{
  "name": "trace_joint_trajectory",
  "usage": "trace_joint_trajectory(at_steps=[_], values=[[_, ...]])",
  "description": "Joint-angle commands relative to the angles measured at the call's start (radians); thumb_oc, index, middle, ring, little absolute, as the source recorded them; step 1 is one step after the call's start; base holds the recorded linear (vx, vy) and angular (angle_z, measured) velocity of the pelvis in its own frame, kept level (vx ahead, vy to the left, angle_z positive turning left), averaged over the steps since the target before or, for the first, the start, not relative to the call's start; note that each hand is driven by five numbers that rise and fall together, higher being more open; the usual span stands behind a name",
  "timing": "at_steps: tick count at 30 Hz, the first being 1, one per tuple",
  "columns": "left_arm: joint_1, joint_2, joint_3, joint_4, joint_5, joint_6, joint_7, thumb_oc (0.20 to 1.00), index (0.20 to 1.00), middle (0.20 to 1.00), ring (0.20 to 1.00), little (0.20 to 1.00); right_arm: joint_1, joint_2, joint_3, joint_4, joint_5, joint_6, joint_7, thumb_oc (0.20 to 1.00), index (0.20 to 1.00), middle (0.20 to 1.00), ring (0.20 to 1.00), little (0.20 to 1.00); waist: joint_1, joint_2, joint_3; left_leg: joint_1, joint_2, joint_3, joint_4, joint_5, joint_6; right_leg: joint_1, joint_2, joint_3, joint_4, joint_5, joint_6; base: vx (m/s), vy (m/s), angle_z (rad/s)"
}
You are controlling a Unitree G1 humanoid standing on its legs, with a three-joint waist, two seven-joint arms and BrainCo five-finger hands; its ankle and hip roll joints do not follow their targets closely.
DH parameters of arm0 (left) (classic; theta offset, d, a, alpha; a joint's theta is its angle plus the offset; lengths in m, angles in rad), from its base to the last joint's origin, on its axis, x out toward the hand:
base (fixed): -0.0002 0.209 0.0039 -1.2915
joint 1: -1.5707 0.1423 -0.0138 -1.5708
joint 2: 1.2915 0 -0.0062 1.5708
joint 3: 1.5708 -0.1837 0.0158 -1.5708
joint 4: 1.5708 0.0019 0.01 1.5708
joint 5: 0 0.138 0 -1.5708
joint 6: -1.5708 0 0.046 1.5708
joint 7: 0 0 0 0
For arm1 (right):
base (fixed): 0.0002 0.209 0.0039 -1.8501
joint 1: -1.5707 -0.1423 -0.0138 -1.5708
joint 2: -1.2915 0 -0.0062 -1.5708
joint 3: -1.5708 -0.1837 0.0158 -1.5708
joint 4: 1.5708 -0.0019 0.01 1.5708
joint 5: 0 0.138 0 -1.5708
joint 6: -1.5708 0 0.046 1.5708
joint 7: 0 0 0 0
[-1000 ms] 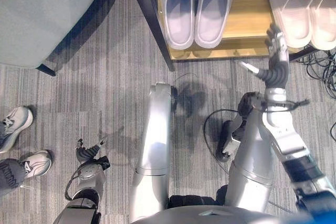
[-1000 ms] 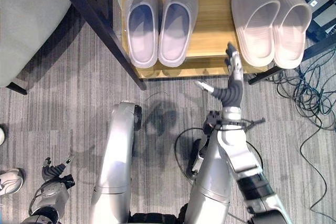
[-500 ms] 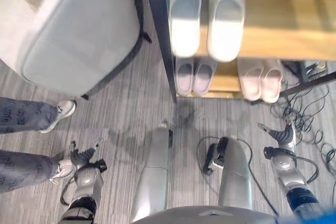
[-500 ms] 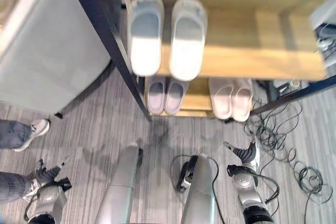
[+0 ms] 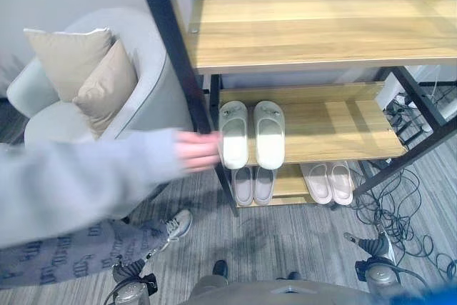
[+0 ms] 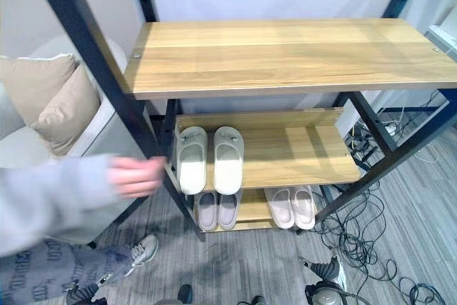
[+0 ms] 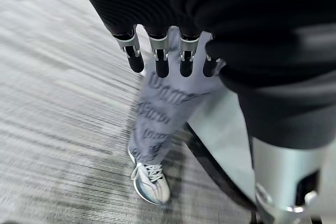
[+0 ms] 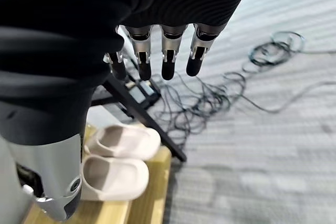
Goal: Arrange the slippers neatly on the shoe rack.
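Grey striped carpet (image 5: 285, 241) runs under a shoe rack (image 6: 285, 55) of dark metal posts and three wooden shelves. On the middle shelf a pale green pair of slippers (image 5: 251, 133) sits side by side at the shelf's left end, heels at its front edge. On the bottom shelf a lilac pair (image 5: 254, 185) lies at the left end and a pink pair (image 5: 330, 181) near the right end, both close to the front edge. A person's hand (image 5: 198, 151) in a grey sleeve (image 5: 78, 183) reaches toward the rack's left front post. Beside the rack's left side stands a pale armchair (image 5: 136, 105) with two beige cushions (image 5: 86, 69). Low over the carpet, the robot's left hand (image 7: 168, 56) and right hand (image 8: 157, 56) hang with fingers straight and apart, holding nothing
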Motion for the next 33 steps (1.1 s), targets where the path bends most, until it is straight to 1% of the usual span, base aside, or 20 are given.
trace_joint_trajectory(at_steps=[1, 2, 3, 4, 5, 6, 7, 8, 9, 10, 11, 14, 16, 20, 25, 26, 28, 29, 31, 33], values=[[-0.075, 0.006, 0.005, 0.054, 0.036, 0.019, -0.019, 1.000, 1.000, 1.000, 1.000, 1.000, -0.096, -0.036, -0.022, 0.042, 0.037, 0.011, 0.026, 1.000, 1.000, 1.000, 1.000, 1.000, 0.028, -0.011, 0.042, -0.065, -0.023, -0.055, 0.007, 0.047, -0.009, -0.052, -0.045, -0.004, 0.057, 0.058, 0.056, 0.17, -0.024, -0.15], [-0.068, -0.001, 0.008, 0.059, 0.030, 0.018, -0.022, 1.000, 1.000, 1.000, 1.000, 1.000, -0.094, -0.036, -0.029, 0.045, 0.047, 0.010, 0.027, 1.000, 1.000, 1.000, 1.000, 1.000, 0.027, -0.008, 0.035, -0.057, -0.025, -0.053, 0.007, 0.046, -0.012, -0.035, -0.042, -0.004, 0.033, 0.062, 0.054, 0.15, -0.036, -0.10], [-0.056, -0.010, 0.010, 0.059, 0.029, 0.017, -0.019, 1.000, 1.000, 1.000, 1.000, 1.000, -0.078, -0.030, -0.033, 0.023, 0.059, 0.002, 0.024, 1.000, 1.000, 1.000, 1.000, 1.000, 0.023, -0.007, 0.023, -0.045, -0.027, -0.043, 0.007, 0.027, -0.013, -0.012, -0.038, 0.003, -0.006, 0.067, 0.054, 0.06, -0.030, 0.00], [-0.055, -0.010, 0.010, 0.059, 0.029, 0.017, -0.019, 1.000, 1.000, 1.000, 1.000, 1.000, -0.077, -0.030, -0.033, 0.022, 0.059, 0.002, 0.024, 1.000, 1.000, 1.000, 1.000, 1.000, 0.024, -0.007, 0.024, -0.043, -0.026, -0.042, 0.007, 0.026, -0.013, -0.010, -0.037, 0.003, -0.008, 0.068, 0.054, 0.04, -0.043, -0.09], [0.016, -0.060, -0.009, 0.045, 0.063, 0.016, -0.005, 1.000, 1.000, 1.000, 1.000, 1.000, -0.055, -0.027, -0.054, -0.021, 0.081, -0.013, 0.009, 1.000, 1.000, 1.000, 1.000, 1.000, 0.035, -0.004, 0.019, -0.034, -0.028, -0.037, 0.007, 0.017, -0.011, 0.001, -0.038, 0.004, -0.018, 0.064, 0.054, -0.01, -0.032, -0.16], [0.037, -0.054, -0.024, 0.046, 0.093, 0.025, -0.022, 1.000, 1.000, 1.000, 1.000, 1.000, -0.029, -0.031, -0.050, -0.074, 0.059, -0.025, 0.015, 1.000, 1.000, 1.000, 1.000, 1.000, 0.030, -0.002, 0.025, -0.028, -0.025, -0.029, 0.007, 0.016, -0.012, 0.002, -0.038, 0.013, -0.018, 0.064, 0.055, -0.03, -0.050, -0.16], [0.051, -0.075, -0.023, 0.040, 0.096, 0.013, -0.007, 1.000, 1.000, 1.000, 1.000, 1.000, 0.011, -0.026, -0.077, -0.178, 0.060, -0.036, 0.002, 1.000, 1.000, 1.000, 1.000, 1.000, 0.021, 0.000, 0.028, -0.026, -0.025, -0.021, 0.007, 0.011, -0.013, 0.000, -0.037, 0.023, -0.018, 0.057, 0.058, -0.05, -0.060, -0.12], [0.082, -0.135, -0.046, 0.046, 0.109, 0.011, 0.014, 1.000, 1.000, 1.000, 1.000, 1.000, 0.023, -0.012, -0.096, -0.214, 0.074, -0.056, -0.034, 1.000, 1.000, 1.000, 1.000, 1.000, 0.024, -0.002, 0.032, -0.021, -0.024, -0.019, 0.007, 0.008, -0.013, 0.003, -0.037, 0.022, -0.018, 0.052, 0.058, -0.04, -0.082, -0.04], [0.080, -0.146, -0.059, 0.062, 0.136, 0.019, 0.016, 1.000, 1.000, 1.000, 1.000, 1.000, 0.027, -0.001, -0.091, -0.242, 0.064, -0.065, -0.045, 1.000, 1.000, 1.000, 1.000, 1.000, 0.027, -0.008, 0.037, -0.021, -0.023, -0.020, 0.007, 0.008, -0.014, 0.007, -0.035, 0.021, -0.018, 0.047, 0.057, -0.03, -0.086, -0.16], [0.067, -0.148, -0.052, 0.090, 0.151, 0.050, 0.008, 1.000, 1.000, 1.000, 1.000, 1.000, 0.042, 0.007, -0.083, -0.300, 0.064, -0.072, -0.039, 1.000, 1.000, 1.000, 1.000, 1.000, 0.023, -0.012, 0.041, -0.019, -0.022, -0.018, 0.007, 0.009, -0.016, 0.009, -0.034, 0.023, -0.018, 0.044, 0.058, -0.02, -0.057, -0.22], [0.067, -0.148, -0.052, 0.091, 0.151, 0.050, 0.008, 1.000, 1.000, 1.000, 1.000, 1.000, 0.043, 0.008, -0.083, -0.302, 0.063, -0.071, -0.039, 1.000, 1.000, 1.000, 1.000, 1.000, 0.023, -0.013, 0.041, -0.018, -0.022, -0.018, 0.007, 0.009, -0.016, 0.010, -0.035, 0.023, -0.018, 0.044, 0.058, -0.01, -0.056, -0.17], [0.037, -0.144, -0.031, 0.118, 0.175, 0.049, 0.023, 1.000, 1.000, 1.000, 1.000, 1.000, 0.122, 0.048, -0.093, -0.555, 0.071, -0.093, -0.031, 1.000, 1.000, 1.000, 1.000, 1.000, -0.010, -0.016, 0.044, -0.031, -0.032, -0.004, 0.007, 0.000, -0.028, -0.004, -0.039, 0.022, -0.018, 0.040, 0.065, -0.01, -0.046, -0.06], [0.046, -0.154, -0.040, 0.087, 0.176, 0.036, 0.030, 1.000, 1.000, 1.000, 1.000, 1.000, 0.198, 0.074, -0.126, -0.728, 0.086, -0.133, -0.037, 1.000, 1.000, 1.000, 1.000, 1.000, -0.030, 0.001, 0.044, -0.007, -0.026, 0.006, 0.007, -0.010, -0.027, 0.007, -0.032, 0.031, -0.018, 0.042, 0.070, 0.06, -0.001, -0.08], [0.059, -0.161, -0.058, 0.066, 0.184, 0.019, 0.018, 1.000, 1.000, 1.000, 1.000, 1.000, 0.215, 0.061, -0.134, -0.814, 0.067, -0.166, -0.052, 1.000, 1.000, 1.000, 1.000, 1.000, -0.034, 0.006, 0.051, -0.003, -0.024, 0.008, 0.007, -0.015, -0.023, 0.004, -0.031, 0.033, -0.018, 0.041, 0.075, 0.01, 0.004, -0.03], [0.056, -0.158, -0.064, 0.051, 0.188, 0.007, 0.007, 1.000, 1.000, 1.000, 1.000, 1.000, 0.213, 0.043, -0.129, -0.863, 0.027, -0.176, -0.061, 1.000, 1.000, 1.000, 1.000, 1.000, -0.031, 0.005, 0.054, -0.008, -0.021, 0.009, 0.007, -0.016, -0.021, -0.004, -0.029, 0.036, -0.018, 0.042, 0.078, 0.00, 0.000, 0.00], [0.059, -0.154, -0.074, 0.041, 0.206, -0.001, -0.001, 1.000, 1.000, 1.000, 1.000, 1.000, 0.196, 0.013, -0.136, -0.870, -0.030, -0.173, -0.080, 1.000, 1.000, 1.000, 1.000, 1.000, -0.024, 0.002, 0.054, -0.011, -0.021, 0.005, 0.007, -0.015, -0.020, -0.006, -0.028, 0.031, -0.018, 0.042, 0.077, 0.00, 0.000, 0.00], [0.058, -0.147, -0.093, 0.033, 0.227, -0.003, -0.007, 1.000, 1.000, 1.000, 1.000, 1.000, 0.146, -0.020, -0.151, -0.869, -0.066, -0.168, -0.117, 1.000, 1.000, 1.000, 1.000, 1.000, -0.014, 0.002, 0.057, -0.017, -0.021, -0.001, 0.007, -0.014, -0.019, -0.009, -0.027, 0.028, -0.018, 0.042, 0.076, 0.02, -0.008, -0.01], [0.058, -0.147, -0.093, 0.033, 0.227, -0.003, -0.007, 1.000, 1.000, 1.000, 1.000, 1.000, 0.145, -0.020, -0.151, -0.869, -0.066, -0.168, -0.117, 1.000, 1.000, 1.000, 1.000, 1.000, -0.014, 0.002, 0.057, -0.017, -0.021, -0.001, 0.007, -0.014, -0.019, -0.009, -0.027, 0.028, -0.018, 0.042, 0.076, 0.00, 0.000, 0.00], [0.056, -0.136, -0.104, 0.014, 0.236, -0.009, -0.008, 1.000, 1.000, 1.000, 1.000, 1.000, 0.088, -0.058, -0.158, -0.868, -0.103, -0.155, -0.141, 1.000, 1.000, 1.000, 1.000, 1.000, -0.002, 0.002, 0.064, -0.032, -0.021, -0.010, 0.007, -0.007, -0.018, -0.017, -0.027, 0.020, -0.018, 0.044, 0.075, 0.00, -0.014, 0.02], [0.043, -0.122, -0.122, 0.007, 0.250, -0.013, -0.009, 1.000, 1.000, 1.000, 1.000, 1.000, 0.016, -0.112, -0.152, -0.938, -0.162, -0.126, -0.157, 1.000, 1.000, 1.000, 1.000, 1.000, 0.012, 0.000, 0.072, -0.061, -0.023, -0.018, 0.007, 0.006, -0.018, -0.039, -0.027, 0.015, -0.018, 0.048, 0.073, -0.01, -0.039, 0.07]])
